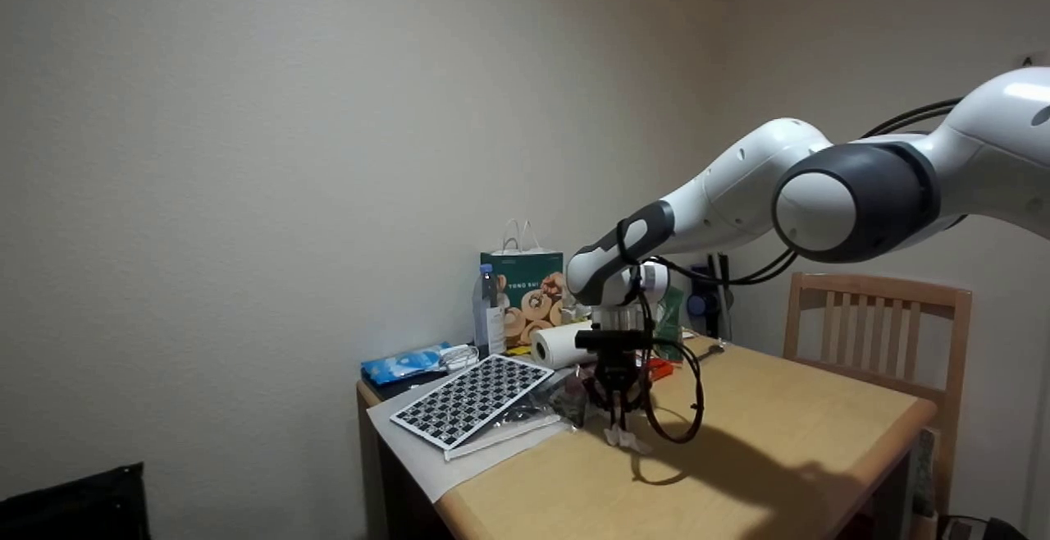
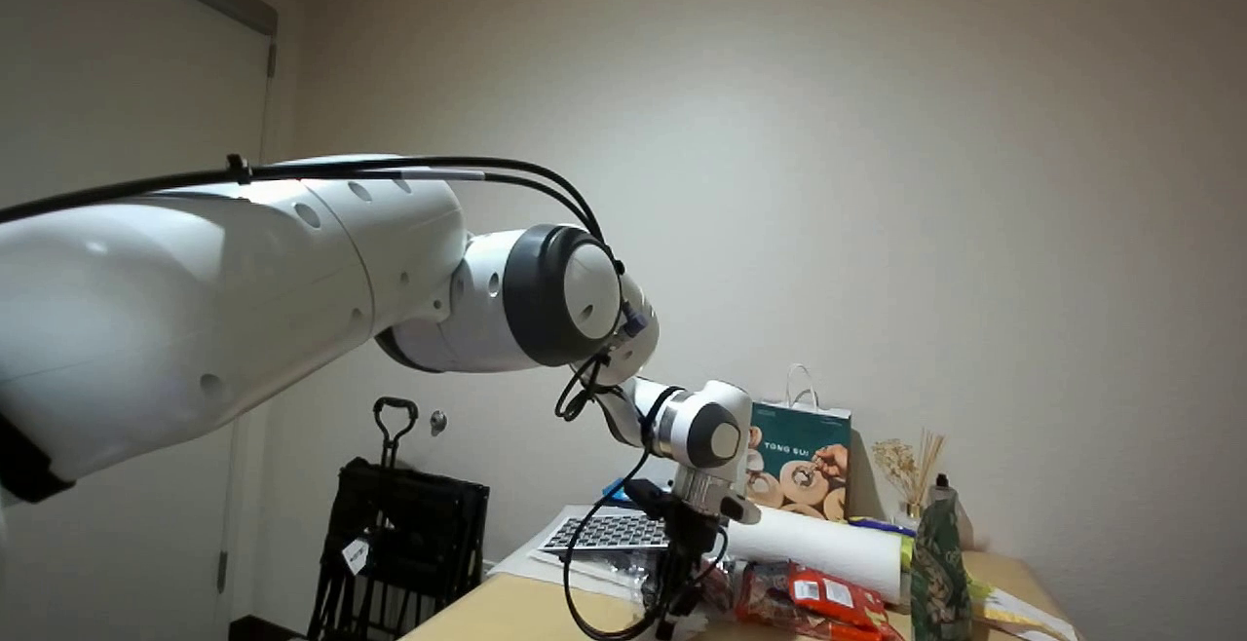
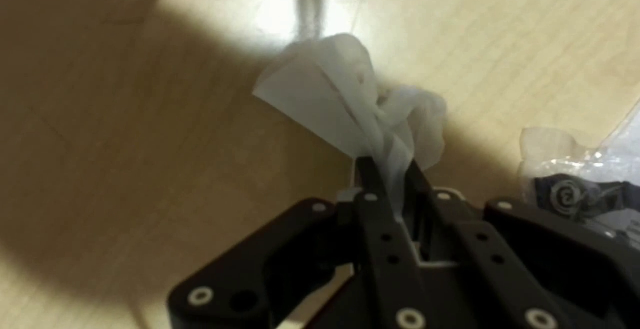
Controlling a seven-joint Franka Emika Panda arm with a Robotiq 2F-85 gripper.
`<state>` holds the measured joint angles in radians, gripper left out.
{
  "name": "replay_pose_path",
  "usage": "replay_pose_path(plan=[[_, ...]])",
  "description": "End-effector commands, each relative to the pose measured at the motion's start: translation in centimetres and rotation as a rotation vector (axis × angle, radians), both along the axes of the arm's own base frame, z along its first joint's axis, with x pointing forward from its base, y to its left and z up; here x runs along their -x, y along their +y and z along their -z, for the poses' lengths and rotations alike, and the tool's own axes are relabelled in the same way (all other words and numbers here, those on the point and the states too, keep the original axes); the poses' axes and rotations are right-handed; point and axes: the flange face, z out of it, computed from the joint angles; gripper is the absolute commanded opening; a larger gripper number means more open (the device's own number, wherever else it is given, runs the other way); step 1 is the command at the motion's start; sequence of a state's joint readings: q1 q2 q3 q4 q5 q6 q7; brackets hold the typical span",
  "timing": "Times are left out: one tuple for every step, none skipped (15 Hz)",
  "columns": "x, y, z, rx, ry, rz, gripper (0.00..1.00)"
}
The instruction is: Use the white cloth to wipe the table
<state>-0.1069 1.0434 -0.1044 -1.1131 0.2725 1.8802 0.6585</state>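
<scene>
Well inside table edge (image 1: 884, 444), pincer (image 3: 390, 170) grips cloth (image 3: 357, 96).

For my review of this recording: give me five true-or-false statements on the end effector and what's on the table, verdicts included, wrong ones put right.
1. The black two-fingered end effector grips the crumpled white cloth. True.
2. The white cylindrical paper roll stands on end. False: it lies on its side.
3. The green printed paper bag with white handles stands behind the roll. True.
4. The flat black-and-white checkered board lies face down. False: its checkered side faces up.
5. The clear plastic bottle with the blue cap stands upright. True.
</scene>
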Motion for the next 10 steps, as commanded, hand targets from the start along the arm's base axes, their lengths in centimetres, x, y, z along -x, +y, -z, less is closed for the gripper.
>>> replay_pose_path(plan=[[-0.6, 0.3, 1.4, -0.025, 0.031, 0.031, 0.02], [-0.9, 1.4, 1.6, -0.012, 0.042, -0.006, 0.01], [-1.2, 2.6, 1.7, 0.0, 0.046, -0.039, 0.04], [-1.6, 4.3, 1.7, 0.024, 0.054, -0.088, 0.04], [-1.8, 6.3, 1.6, 0.054, 0.066, -0.138, 0.06], [-2.0, 8.5, 1.5, 0.099, 0.078, -0.195, 0.05], [-2.0, 11.0, 1.4, 0.131, 0.09, -0.242, 0.06], [-2.0, 13.2, 1.5, 0.169, 0.093, -0.294, 0.05], [-2.0, 15.4, 1.5, 0.209, 0.101, -0.352, 0.05], [-2.2, 11.8, 0.0, 0.164, 0.077, -0.293, 0.05]])
